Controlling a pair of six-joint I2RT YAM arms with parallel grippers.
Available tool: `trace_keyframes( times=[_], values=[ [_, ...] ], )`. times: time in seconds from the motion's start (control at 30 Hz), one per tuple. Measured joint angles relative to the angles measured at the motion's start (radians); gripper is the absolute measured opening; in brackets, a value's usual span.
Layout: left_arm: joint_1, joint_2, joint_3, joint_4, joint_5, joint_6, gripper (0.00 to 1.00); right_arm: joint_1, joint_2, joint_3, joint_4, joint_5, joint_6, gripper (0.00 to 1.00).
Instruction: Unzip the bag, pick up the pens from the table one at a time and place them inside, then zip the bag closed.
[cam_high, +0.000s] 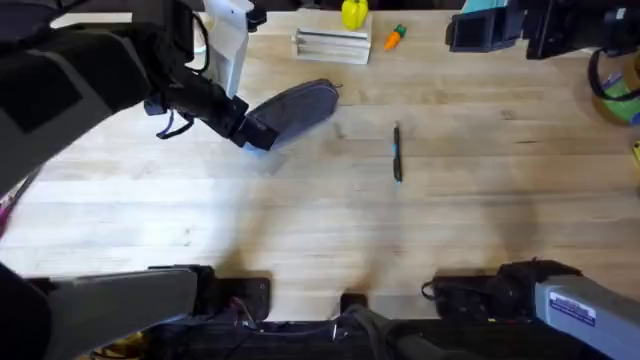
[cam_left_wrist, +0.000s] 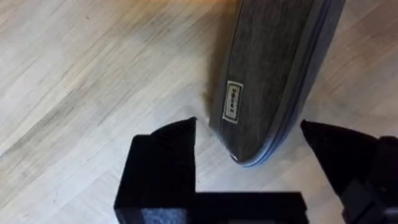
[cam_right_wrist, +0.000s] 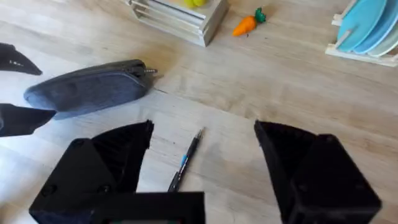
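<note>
- The bag (cam_high: 296, 108) lies on the bench (cam_high: 480, 210) in the far left-centre part, with its long side running diagonally; its nearer left end points to the left arm and its farther right end carries the small zipper pull (cam_right_wrist: 151, 71).
- The zipper looks closed along the whole edge that can be seen (the seam shows as one thin blue line in the left wrist view).
- The left gripper (cam_high: 252, 134) is at the near left end of the bag. Its two black fingers (cam_left_wrist: 163, 162) are spread wide, one on each side of the tip of the bag, and they hold nothing; whether a finger touches the fabric I cannot tell.
- A small pale label (cam_left_wrist: 232, 101) is sewn on the grey cloth near this end.
- The pen (cam_high: 397, 152) lies alone on the bench, right of the bag and well apart from it, pointing almost straight from far to near.
- The right gripper (cam_right_wrist: 202, 168) hangs high over the far right of the bench, away from the pen, with its fingers wide apart and empty; the pen is seen between them, lower on the bench.
- At the far edge stand a wooden rack (cam_high: 332, 45) with a yellow thing (cam_high: 354, 13) behind it, and a small orange carrot toy (cam_high: 395, 37) just to its right.
- A stand with blue plates (cam_right_wrist: 367, 28) is at the far right.
</note>
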Motion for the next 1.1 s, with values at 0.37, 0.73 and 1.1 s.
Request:
trace_keyframes(
  times=[0.37, 0.73, 1.1],
  values=[
    [0.000, 0.000, 0.000, 0.004, 0.003, 0.001, 0.993, 0.000, 0.000, 0.000, 0.000, 0.000, -0.003, 0.994],
    [-0.002, 0.000, 0.000, -0.015, 0.019, 0.003, 0.290, 0.000, 0.000, 0.000, 0.000, 0.000, -0.003, 0.994],
    [-0.003, 0.000, 0.000, -0.013, 0.018, 0.008, 0.042, 0.000, 0.000, 0.000, 0.000, -0.003, 0.034, 0.994]
  ],
)
